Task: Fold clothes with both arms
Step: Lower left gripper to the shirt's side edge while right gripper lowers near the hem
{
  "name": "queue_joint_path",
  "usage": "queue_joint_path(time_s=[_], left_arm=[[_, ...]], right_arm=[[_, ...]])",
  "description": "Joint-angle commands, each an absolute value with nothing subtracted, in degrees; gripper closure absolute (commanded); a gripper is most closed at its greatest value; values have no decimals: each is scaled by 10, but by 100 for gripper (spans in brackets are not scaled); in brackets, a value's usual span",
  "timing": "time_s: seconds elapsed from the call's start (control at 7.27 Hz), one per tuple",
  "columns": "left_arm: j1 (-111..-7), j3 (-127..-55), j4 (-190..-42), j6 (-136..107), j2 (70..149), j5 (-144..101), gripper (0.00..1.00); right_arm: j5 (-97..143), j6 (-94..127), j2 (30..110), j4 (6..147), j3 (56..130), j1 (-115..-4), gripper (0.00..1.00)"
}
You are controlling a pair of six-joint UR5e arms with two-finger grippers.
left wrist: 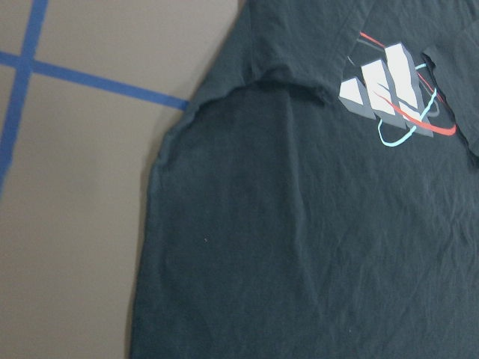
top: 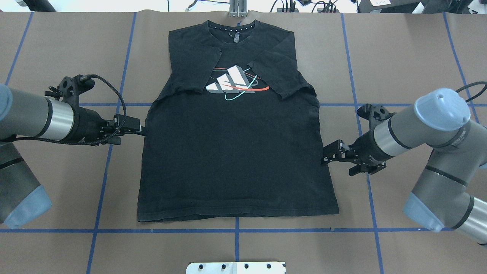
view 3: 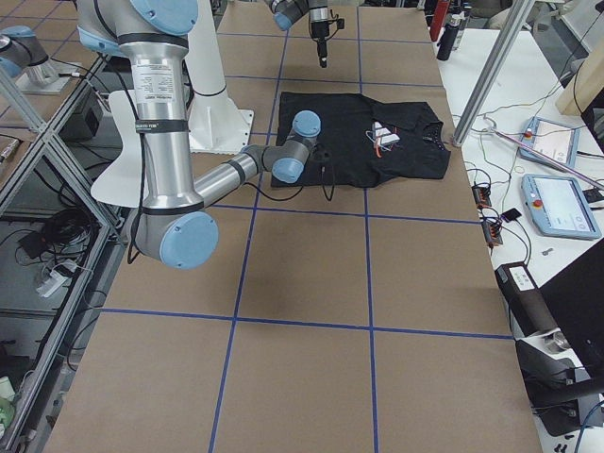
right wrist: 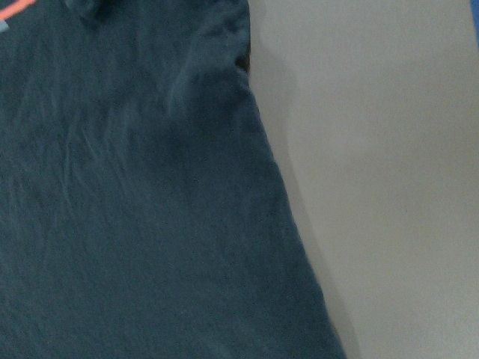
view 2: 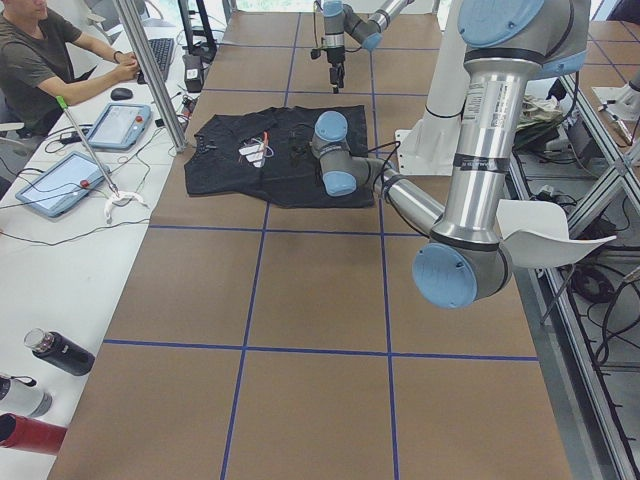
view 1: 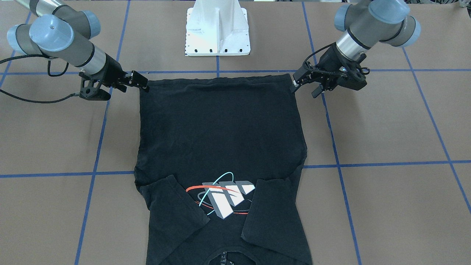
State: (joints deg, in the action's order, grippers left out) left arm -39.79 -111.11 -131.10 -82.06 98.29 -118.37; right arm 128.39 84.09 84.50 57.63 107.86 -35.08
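The clothes, one black T-shirt (top: 236, 160), lie flat on the brown table with the collar away from the robot. Both short sleeves are folded in over the chest, either side of the white-grey logo (top: 234, 82). My left gripper (top: 141, 132) hovers at the shirt's left side edge, below the armpit. It looks open and holds nothing. My right gripper (top: 324, 159) sits at the shirt's right side edge, also looking open and empty. In the front view the left gripper (view 1: 295, 84) and right gripper (view 1: 144, 84) flank the hem corners. Both wrist views show the shirt (left wrist: 299, 247) (right wrist: 127, 209), its edge and bare table with blue tape.
The white base pedestal (view 1: 218, 29) stands behind the hem. Blue tape lines (top: 236, 230) grid the table. In the left side view a person (view 2: 40, 60) sits at a side bench with tablets (view 2: 60, 182), bottles (view 2: 60, 352) and a metal post (view 2: 150, 70).
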Motion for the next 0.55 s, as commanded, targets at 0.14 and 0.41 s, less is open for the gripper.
queue_joint_path(time_s=[0.14,0.41], left_arm=[[-386,-1121,-1309,-821,980,-1178,0],[-386,-1121,-1309,-821,980,-1178,0]], right_arm=[[1268,842,861,576,1081,-306,0],[1262,839,862,576,1076,-284,1]])
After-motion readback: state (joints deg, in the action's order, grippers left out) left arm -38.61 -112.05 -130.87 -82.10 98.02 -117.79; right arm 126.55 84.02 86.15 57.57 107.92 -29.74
